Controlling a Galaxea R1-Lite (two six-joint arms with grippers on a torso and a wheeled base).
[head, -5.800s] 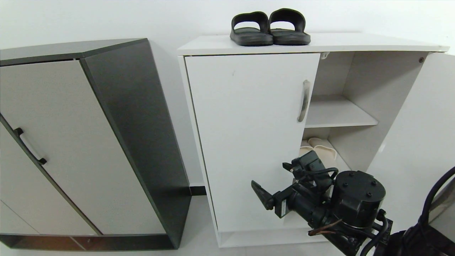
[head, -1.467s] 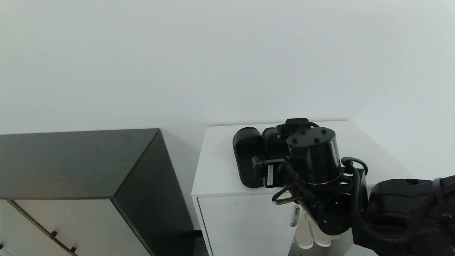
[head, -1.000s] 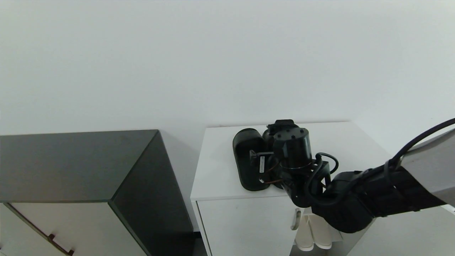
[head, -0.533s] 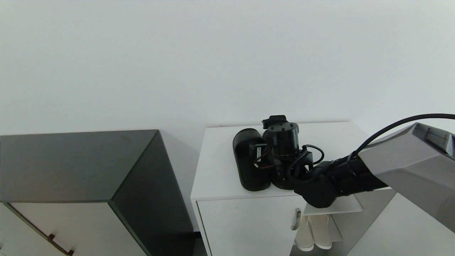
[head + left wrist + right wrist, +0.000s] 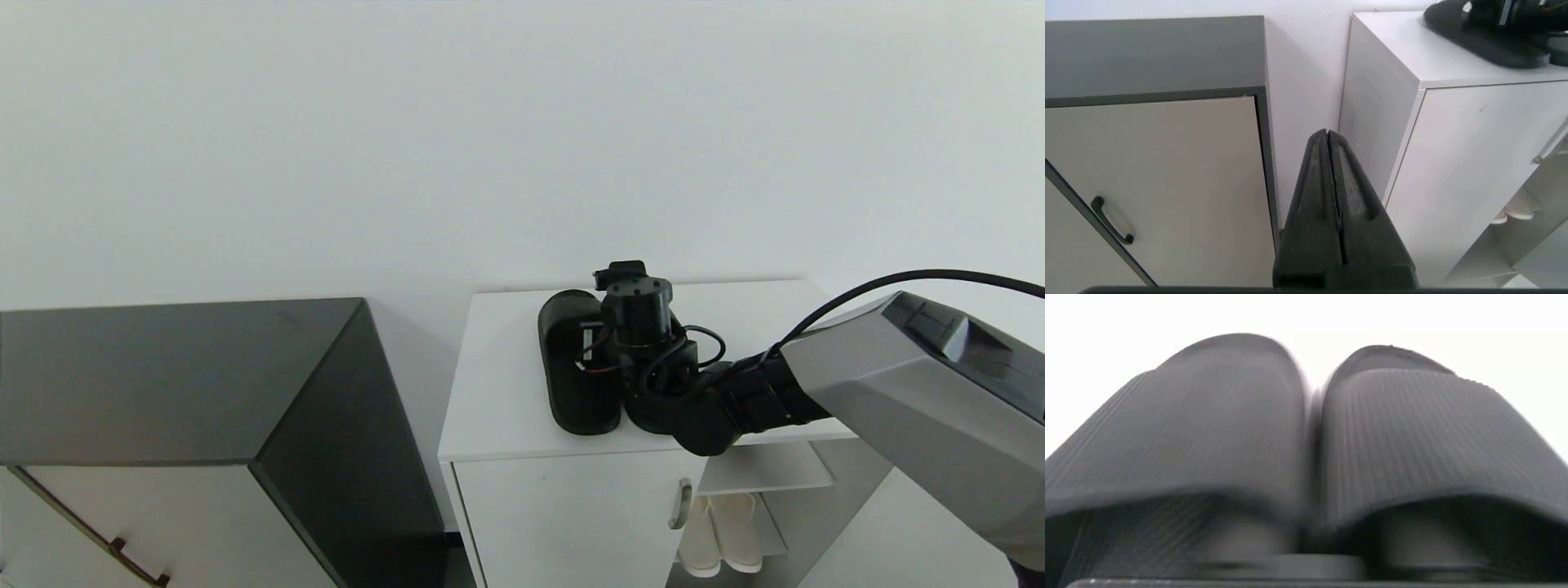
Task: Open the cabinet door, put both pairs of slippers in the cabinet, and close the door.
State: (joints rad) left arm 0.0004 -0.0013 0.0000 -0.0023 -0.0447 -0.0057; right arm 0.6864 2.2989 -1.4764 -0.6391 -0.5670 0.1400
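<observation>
Against a plain white wall (image 5: 490,122), the black slippers (image 5: 571,384) sat on the white cabinet's (image 5: 498,392) top. Their near ends were close to its front edge, with bare top on either side. The right gripper (image 5: 612,347) was at them; its grip could not be told. The right wrist view caught their ribbed straps (image 5: 1306,433) touching. White slippers (image 5: 722,531) lay inside, under a shelf (image 5: 767,467). The left gripper (image 5: 1337,204) hung clamped shut, beside a dark cabinet (image 5: 1151,49).

Black open-toe slippers (image 5: 571,392) are set on the white box-shaped cabinet's (image 5: 498,392) flat top; cream slippers (image 5: 722,535) are kept low inside it.
</observation>
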